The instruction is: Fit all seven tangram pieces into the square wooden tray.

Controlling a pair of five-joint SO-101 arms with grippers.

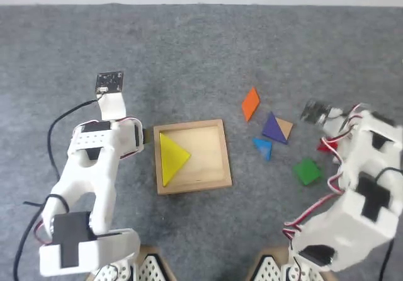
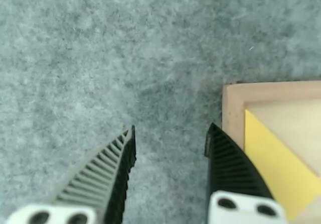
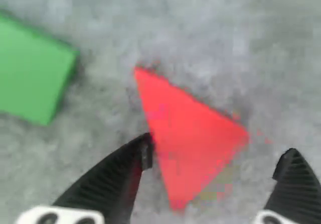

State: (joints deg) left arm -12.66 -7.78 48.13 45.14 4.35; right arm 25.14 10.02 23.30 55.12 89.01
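Tray (image 1: 189, 125) right half free; yellow triangle (image 1: 170, 158) fills left.

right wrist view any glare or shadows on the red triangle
Right wrist view: no glare on the red triangle; a thin dark shadow along one edge, and another beside the green piece. Left wrist view: a soft shadow beside the wooden tray.

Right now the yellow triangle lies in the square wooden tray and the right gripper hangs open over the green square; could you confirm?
Not quite: the right wrist view shows the right gripper open over the red triangle; the rest holds.
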